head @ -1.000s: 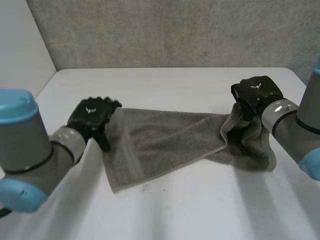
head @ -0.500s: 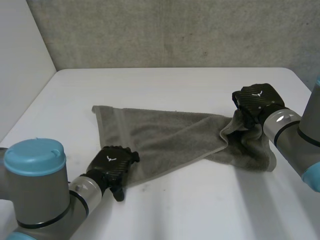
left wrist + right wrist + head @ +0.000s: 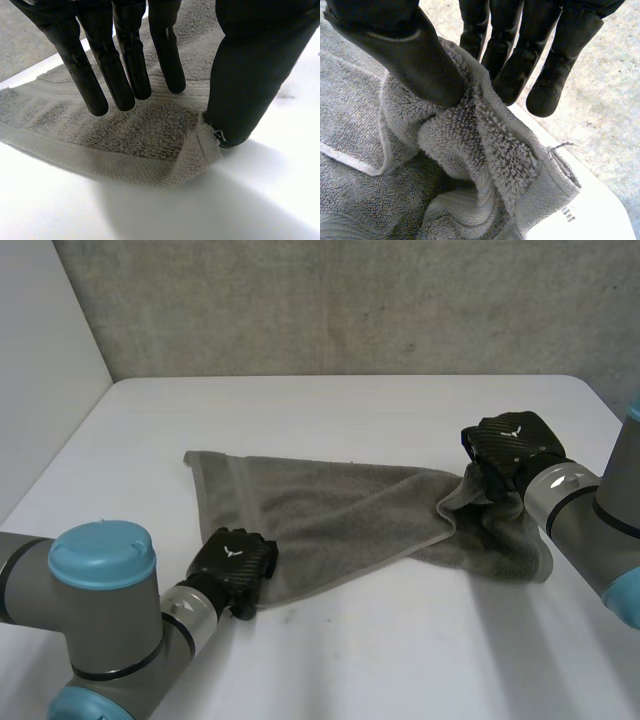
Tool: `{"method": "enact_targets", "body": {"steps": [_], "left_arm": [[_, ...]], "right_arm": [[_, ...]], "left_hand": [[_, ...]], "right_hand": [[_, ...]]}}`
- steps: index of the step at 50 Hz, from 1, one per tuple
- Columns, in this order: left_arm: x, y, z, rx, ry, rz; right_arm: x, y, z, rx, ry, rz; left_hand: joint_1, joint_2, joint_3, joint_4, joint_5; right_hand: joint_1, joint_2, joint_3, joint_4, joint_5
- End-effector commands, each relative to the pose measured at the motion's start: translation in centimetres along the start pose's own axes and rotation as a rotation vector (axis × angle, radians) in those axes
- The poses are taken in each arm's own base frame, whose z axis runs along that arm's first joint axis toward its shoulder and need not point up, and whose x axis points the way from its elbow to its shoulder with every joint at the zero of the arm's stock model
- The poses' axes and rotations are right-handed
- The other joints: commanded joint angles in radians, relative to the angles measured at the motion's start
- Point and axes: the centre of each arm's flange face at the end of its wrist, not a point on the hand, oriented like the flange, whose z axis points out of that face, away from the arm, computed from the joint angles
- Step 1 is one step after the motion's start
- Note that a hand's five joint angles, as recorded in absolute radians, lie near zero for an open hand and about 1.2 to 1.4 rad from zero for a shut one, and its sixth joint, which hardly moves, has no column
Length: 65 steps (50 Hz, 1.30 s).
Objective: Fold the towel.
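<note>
A: Head view first. Position of the towel (image 3: 330,515)?
B: Lies opened out across the middle of the white table (image 3: 400,405). Flat at the left end, bunched and doubled over at the right end. Grey wall (image 3: 350,300) behind the table.
A: And the hands?
B: Left hand (image 3: 235,562) set down on the near left corner of the towel, back uppermost. Right hand (image 3: 510,443) on the bunched right end, with a fold raised off the table beneath it.
A: Left wrist view. State of that hand?
B: Fingers (image 3: 122,75) straight and slightly spread, tips down at the towel's woven border. Thumb (image 3: 250,75) straight too, standing at the very corner, apart from the fingers. Corner of the towel turned up a little against the thumb tip. No closed pinch to record. Bare table just beyond the hem.
A: Right wrist view?
B: Thumb (image 3: 415,55) dug into a thick fold of the towel, fingers (image 3: 520,55) on the far side of the same fold. Pinches the cloth between them. Fold held up above the rumpled remainder of the towel below. Small white label (image 3: 568,215) at the hem of the raised part.
</note>
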Motion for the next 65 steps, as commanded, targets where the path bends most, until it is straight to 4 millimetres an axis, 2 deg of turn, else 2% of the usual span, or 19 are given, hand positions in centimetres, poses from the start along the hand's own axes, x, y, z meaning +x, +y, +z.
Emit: {"method": "enact_targets", "body": {"steps": [1,11,18,21,23,24,26,29,31,37,41,48,51,53,57,59,62,64,65], "left_arm": [[0.1,0.3,0.2,-0.007,0.002,0.021],[-0.1,0.2,0.3,-0.005,-0.003,0.022],[-0.7,-0.8,0.1,0.017,-0.022,0.020],[-1.3,-2.9,-0.7,0.081,-0.044,0.028],[-2.3,-5.6,-2.2,0.157,-0.077,0.038],[-2.3,-5.6,-2.2,0.158,-0.077,0.038],[-3.7,-7.9,-3.7,0.223,-0.125,0.044],[-4.4,-9.4,-4.8,0.270,-0.154,0.050],[-5.5,-12.1,-7.0,0.355,-0.196,0.065],[-7.1,-14.9,-10.3,0.425,-0.265,0.091],[-8.3,-15.0,-10.7,0.401,-0.308,0.104],[-10.6,-13.3,-10.0,0.293,-0.376,0.144],[-10.6,-11.7,-8.3,0.229,-0.334,0.138],[-10.4,-9.9,-6.1,0.160,-0.272,0.123],[-10.4,-9.0,-4.2,0.122,-0.238,0.115],[-11.0,-8.9,-1.8,0.120,-0.230,0.114],[-11.5,-9.2,-0.6,0.129,-0.232,0.111],[-12.7,-10.8,1.7,0.177,-0.250,0.116],[-12.8,-10.8,1.7,0.177,-0.250,0.116]], "right_arm": [[0.0,0.0,0.0,0.000,0.000,-0.003],[0.0,0.0,0.0,0.000,0.001,-0.015],[0.3,-0.7,-0.2,0.020,0.008,-0.017],[0.9,-1.9,-0.9,0.049,0.025,-0.021],[1.7,-4.2,-2.5,0.110,0.052,-0.035],[1.7,-4.2,-2.5,0.110,0.052,-0.036],[2.5,-6.4,-4.7,0.156,0.066,-0.079],[2.8,-7.4,-5.7,0.164,0.066,-0.111],[3.6,-8.6,-7.8,0.144,0.066,-0.174],[4.6,-9.6,-11.4,0.048,0.029,-0.268],[5.0,-9.0,-12.1,-0.023,0.000,-0.295],[5.3,-6.9,-11.9,-0.127,-0.054,-0.325],[4.9,-5.6,-11.2,-0.163,-0.094,-0.318],[4.0,-3.8,-9.4,-0.207,-0.178,-0.295],[3.6,-2.4,-7.6,-0.239,-0.223,-0.278],[3.7,-1.4,-5.2,-0.234,-0.212,-0.273],[3.9,-1.5,-3.8,-0.201,-0.188,-0.281],[4.2,-3.0,-1.1,-0.091,-0.115,-0.284],[4.2,-3.1,-1.1,-0.091,-0.115,-0.284]], "left_hand": [[0.215,0.214,0.215,0.215,0.220],[0.616,0.616,0.617,0.617,0.621],[0.617,0.616,0.617,0.617,0.622],[0.617,0.616,0.617,0.617,0.622],[0.617,0.616,0.617,0.617,0.622],[0.617,0.616,0.617,0.617,0.622],[0.617,0.616,0.617,0.617,0.622],[0.617,0.616,0.617,0.617,0.622],[0.617,0.616,0.617,0.617,0.622],[0.617,0.616,0.617,0.617,0.622],[0.617,0.616,0.617,0.617,0.622],[0.617,0.616,0.617,0.617,0.622],[0.617,0.616,0.617,0.617,0.622],[0.617,0.616,0.617,0.617,0.622],[0.617,0.616,0.617,0.617,0.622],[0.617,0.616,0.617,0.617,0.622],[0.617,0.616,0.617,0.617,0.622],[0.617,0.616,0.617,0.617,0.622],[0.617,0.616,0.617,0.617,0.622]], "right_hand": [[0.073,0.079,0.060,0.036,0.065],[0.073,0.079,0.060,0.036,0.065],[0.073,0.079,0.060,0.036,0.065],[0.073,0.079,0.060,0.036,0.065],[0.073,0.079,0.060,0.036,0.065],[0.073,0.079,0.060,0.036,0.065],[0.073,0.079,0.060,0.036,0.065],[0.073,0.079,0.060,0.036,0.065],[0.073,0.079,0.060,0.036,0.065],[0.073,0.079,0.060,0.036,0.065],[0.073,0.079,0.060,0.036,0.065],[0.073,0.079,0.060,0.036,0.065],[0.073,0.079,0.060,0.036,0.065],[0.073,0.079,0.060,0.036,0.065],[0.073,0.079,0.060,0.036,0.065],[0.073,0.079,0.060,0.036,0.065],[0.073,0.079,0.060,0.036,0.065],[0.073,0.079,0.060,0.036,0.065],[0.073,0.079,0.060,0.036,0.065]]}}
